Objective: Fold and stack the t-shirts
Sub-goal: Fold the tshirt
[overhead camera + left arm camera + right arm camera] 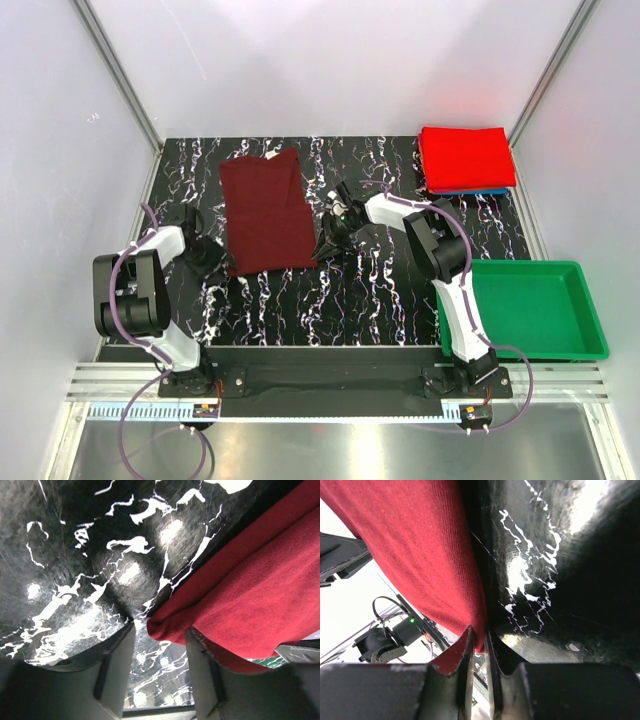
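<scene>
The left gripper stands open just above the black marbled surface, its fingers wide apart. A corner of the maroon t-shirt lies just beyond the gap, and the cloth passes beneath one finger. The right gripper is closed to a slit on the shirt's opposite near edge, with maroon cloth caught between its fingers.

From above, the maroon t-shirt lies as a tall rectangle between the left gripper and the right gripper. Its far edge is uneven. Behind both grippers, toward the arm bases, the surface shows uncovered. A green tray sits behind and outward of the right gripper, beside that arm. Beyond and outward of the right gripper, a folded red t-shirt rests on a blue t-shirt, which shows only as a thin edge.

Both wrist views cut off most of the maroon cloth. How many layers it has cannot be told.
</scene>
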